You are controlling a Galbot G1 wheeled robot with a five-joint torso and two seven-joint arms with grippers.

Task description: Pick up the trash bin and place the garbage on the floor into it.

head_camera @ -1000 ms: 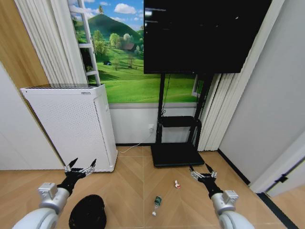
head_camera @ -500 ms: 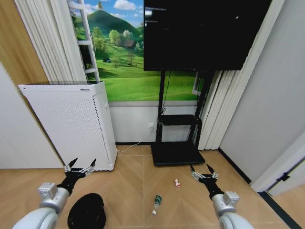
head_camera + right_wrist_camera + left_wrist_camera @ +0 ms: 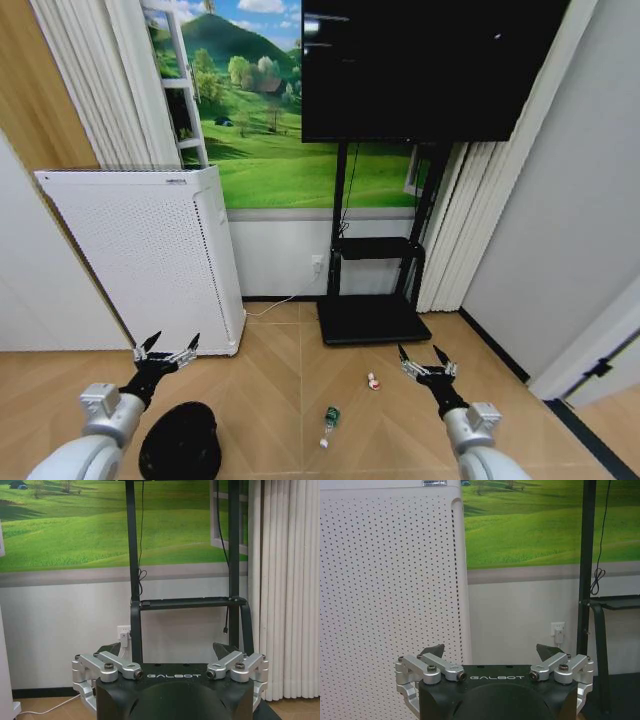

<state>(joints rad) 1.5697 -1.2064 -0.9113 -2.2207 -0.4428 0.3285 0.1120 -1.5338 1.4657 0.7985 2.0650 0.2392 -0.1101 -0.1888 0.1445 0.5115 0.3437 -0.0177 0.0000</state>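
Approach step, nothing picked. Both end effectors, left [image 3: 167, 348] & right [image 3: 425, 358], open, empty. I judge next: left down onto trash bin [image 3: 180, 441] rim.

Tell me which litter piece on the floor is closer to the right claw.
The small red-and-white scrap: it lies just inward of the right claw. The green bottle lies farther off, toward the bin.
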